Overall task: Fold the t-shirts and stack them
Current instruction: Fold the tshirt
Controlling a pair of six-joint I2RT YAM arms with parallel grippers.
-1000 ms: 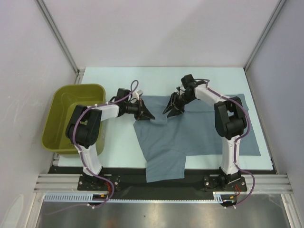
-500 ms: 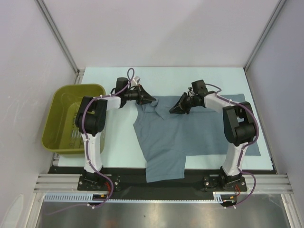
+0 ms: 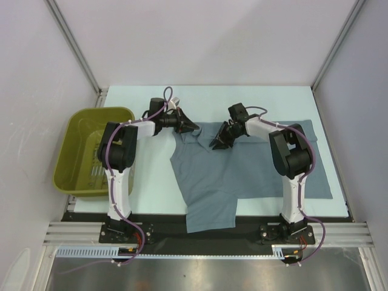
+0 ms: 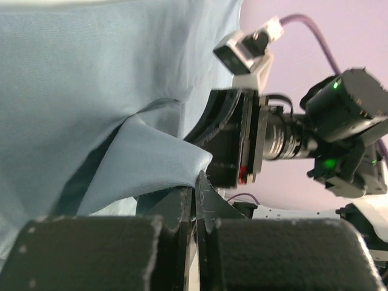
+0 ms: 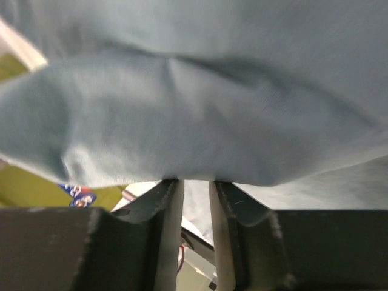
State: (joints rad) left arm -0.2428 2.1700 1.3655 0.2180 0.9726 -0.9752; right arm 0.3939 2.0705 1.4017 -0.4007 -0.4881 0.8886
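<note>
At the near edge of the bench (image 3: 273, 100), a bottom part of the blue-grey t-shirt (image 3: 242, 176) is seen lying over the black rail (image 3: 157, 221). The rest of the t-shirt is spread out on the middle and right of the bench, between the left arm (image 3: 118, 157) and the right arm (image 3: 291, 157).

Farther back, its top edge is pinched in one spot. The left jaws are squeezed tight, and a small fold of the cloth is held at their tips. The right jaws are nearly closed, with only a thin gap, and a bunch of the cloth lies just past their tips. The two sets of jaws are near each other but not touching.

An olive basket (image 3: 70, 142) is set at the left side. Pale walls (image 3: 200, 42) are seen behind the bench and at both sides.
</note>
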